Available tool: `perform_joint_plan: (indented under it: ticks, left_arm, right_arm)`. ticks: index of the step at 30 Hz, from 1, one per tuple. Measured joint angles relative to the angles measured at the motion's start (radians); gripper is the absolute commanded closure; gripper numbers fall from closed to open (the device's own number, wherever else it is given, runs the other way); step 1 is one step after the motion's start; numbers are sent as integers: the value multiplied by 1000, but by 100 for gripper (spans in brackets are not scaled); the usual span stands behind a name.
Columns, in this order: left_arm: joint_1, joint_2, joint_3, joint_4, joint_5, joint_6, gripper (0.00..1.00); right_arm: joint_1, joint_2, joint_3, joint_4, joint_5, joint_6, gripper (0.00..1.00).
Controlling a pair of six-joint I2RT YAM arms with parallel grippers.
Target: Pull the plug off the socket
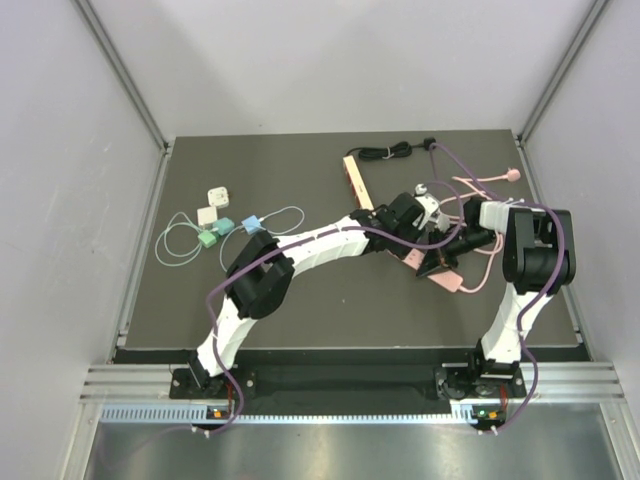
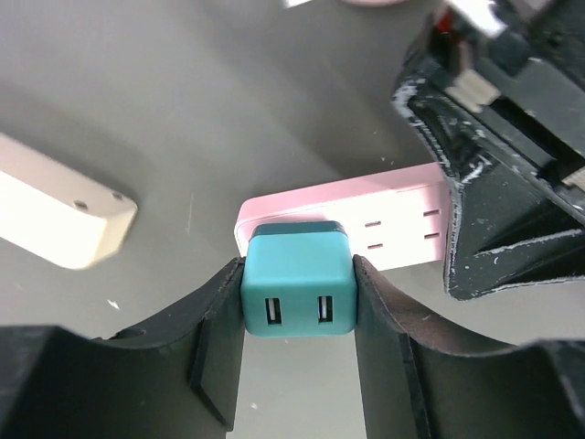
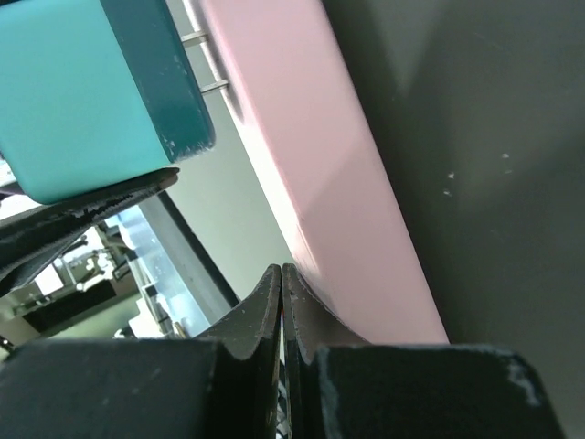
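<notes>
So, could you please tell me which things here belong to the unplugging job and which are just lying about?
In the job: teal square plastic plug, clamped by the left gripper; pink plastic socket strip; shut right gripper at its end.
Lying about: cream plastic power strip; black coiled cable; two white square adapters; green adapter and blue adapter on thin cables.

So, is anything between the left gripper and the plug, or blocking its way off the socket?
Nothing visible. The left gripper clamps the teal plug on both sides, prongs showing in a gap from the pink power strip. The right gripper, shut, is at the strip beside the plug, not in its path.
</notes>
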Motion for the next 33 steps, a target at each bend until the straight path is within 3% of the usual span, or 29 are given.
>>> perform_joint_plan:
  ticks: [8, 18, 33]
  left_arm:
    - [-2, -11, -63, 108, 43, 117, 100]
    - [14, -35, -114, 164, 135, 121, 100]
    - [129, -104, -200, 257, 378, -159, 100]
  right_arm:
    - [-30, 35, 1, -30, -56, -18, 100]
    - [-39, 49, 1, -67, -64, -19, 100]
    - [-56, 62, 5, -73, -87, -14, 100]
